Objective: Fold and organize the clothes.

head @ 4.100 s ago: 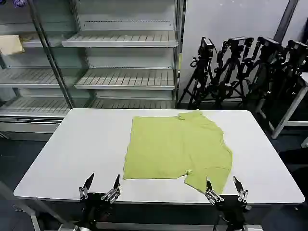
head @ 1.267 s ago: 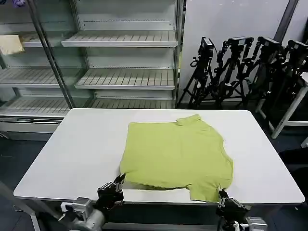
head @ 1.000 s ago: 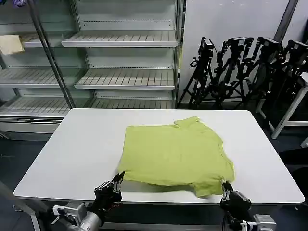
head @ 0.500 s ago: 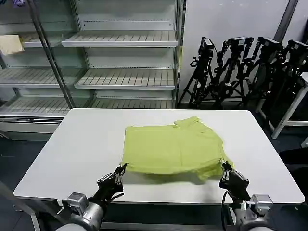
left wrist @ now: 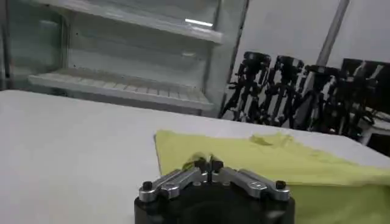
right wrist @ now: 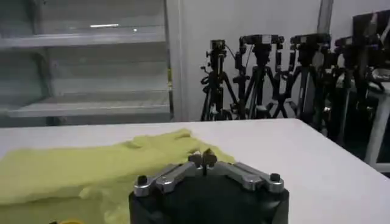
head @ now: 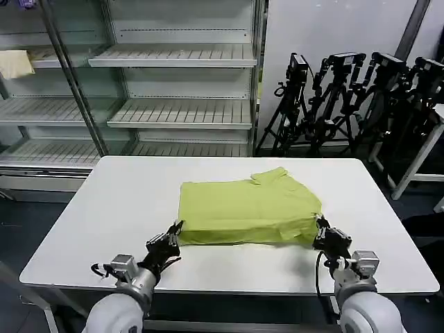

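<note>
Spanning most of the head view: white table (head: 104,215), standing in front of metal shelving (head: 173,83), with black tripods (head: 361,97) grouped against the wall off to the robot's right.

Lying on the table's middle, slightly toward the right: lime-green shirt (head: 246,205), collar at the right edge, near side raised off the tabletop and doubling back over the body of the fabric. Showing in the left wrist view as a yellow-green sheet (left wrist: 274,161) stretching away from the fingers, and in the right wrist view as rumpled cloth (right wrist: 91,167) beside the gripper.

Pinching the shirt's near left corner: left gripper (head: 173,232), fingers closed tight on the fabric, tips meeting with cloth between them in the left wrist view (left wrist: 209,163). Reaching up from the table's near edge, arm angling in from below.

Pinching the shirt's near right corner by the sleeve: right gripper (head: 320,229), fingers likewise clamped narrow on the fabric, tips pressed together in the right wrist view (right wrist: 205,159). Holding level with the left gripper, both raised well above the tabletop.
</note>
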